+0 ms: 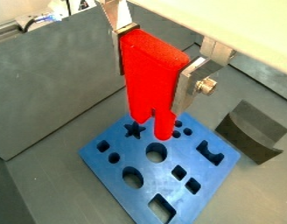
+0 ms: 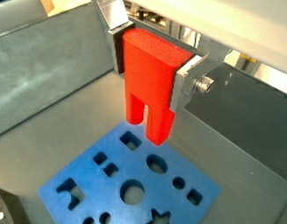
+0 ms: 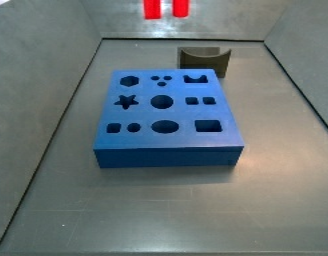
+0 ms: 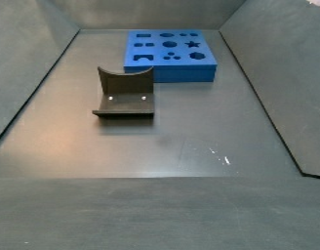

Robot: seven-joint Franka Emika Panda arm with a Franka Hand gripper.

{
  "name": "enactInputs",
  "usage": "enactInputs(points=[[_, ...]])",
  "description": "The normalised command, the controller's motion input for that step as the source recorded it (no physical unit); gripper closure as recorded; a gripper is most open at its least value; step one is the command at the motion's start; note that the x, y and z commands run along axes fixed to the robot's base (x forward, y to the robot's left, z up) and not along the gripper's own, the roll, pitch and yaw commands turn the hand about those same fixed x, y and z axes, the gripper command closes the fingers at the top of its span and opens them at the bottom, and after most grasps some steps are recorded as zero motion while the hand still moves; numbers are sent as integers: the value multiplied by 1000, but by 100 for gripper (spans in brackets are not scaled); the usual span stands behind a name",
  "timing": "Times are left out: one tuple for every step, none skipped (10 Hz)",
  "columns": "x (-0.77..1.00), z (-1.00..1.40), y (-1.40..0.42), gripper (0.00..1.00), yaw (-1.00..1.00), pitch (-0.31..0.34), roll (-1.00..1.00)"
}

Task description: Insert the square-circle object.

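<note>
The square-circle object [image 1: 150, 80] is a bright red upright block with two short legs split by a narrow slot; it also shows in a wrist view [image 2: 149, 80]. My gripper [image 1: 153, 66], seen too in a wrist view [image 2: 150, 63], is shut on its upper body and holds it upright, high above the blue slab [image 1: 170, 162] with shaped holes. In a side view only the two red legs [image 3: 166, 8] show at the upper edge, above the blue slab [image 3: 167, 115]. In a side view the slab [image 4: 171, 56] lies at the far end; the gripper is out of that view.
A dark grey-brown block with a curved notch [image 4: 124, 94] stands on the floor beside the slab, also in a side view [image 3: 203, 60] and a wrist view [image 1: 254, 129]. Grey walls [image 3: 47, 110] enclose the floor.
</note>
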Motion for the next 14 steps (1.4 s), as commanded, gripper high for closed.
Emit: enactInputs(points=[[-214, -1000, 0, 100, 0, -54, 14], [-251, -1000, -149, 100, 71, 0, 0], [-309, -1000, -357, 100, 211, 20, 10], [-391, -1000, -363, 100, 206, 74, 0], [-226, -1000, -354, 100, 129, 43, 0], [40, -1000, -54, 100, 46, 0, 4], [151, -1000, 23, 100, 17, 0, 0], [0, -1000, 0, 100, -23, -60, 0], [-223, -1000, 0, 100, -109, -133, 0], [-246, -940, 0, 100, -111, -176, 0], [-231, -934, 0, 100, -106, -171, 21], [-220, -920, 0, 100, -137, -171, 44], [-186, -880, 0, 100, -171, -184, 60], [0, -854, -23, 100, -134, -186, 94]])
